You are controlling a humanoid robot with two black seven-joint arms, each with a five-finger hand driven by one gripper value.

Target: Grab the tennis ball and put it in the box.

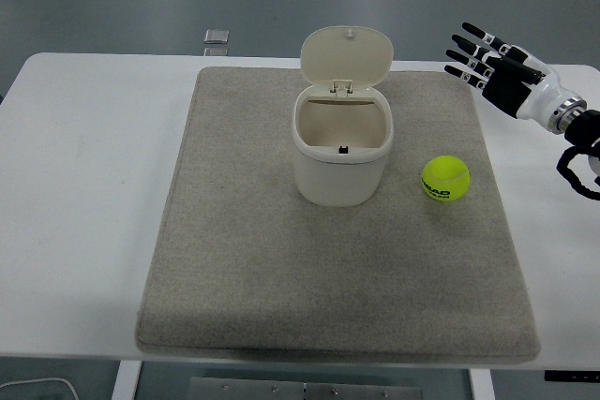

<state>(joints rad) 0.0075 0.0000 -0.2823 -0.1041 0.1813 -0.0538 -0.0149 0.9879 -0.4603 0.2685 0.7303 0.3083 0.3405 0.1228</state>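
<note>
Grey mat (234,259) under bin (340,152), ball (444,179)

Yellow-green felt tennis ball (444,178) sits exposed on grey fabric mat (234,259), open mat right, front and behind; cream plastic box (339,152) stands near on its left, hinged lid (346,58) upright behind open mouth, top access clear from above

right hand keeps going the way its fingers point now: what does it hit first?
Probably nothing: the right hand points left, away from the tennis ball. That line runs toward the bin's open lid, but depth is unclear.
</note>
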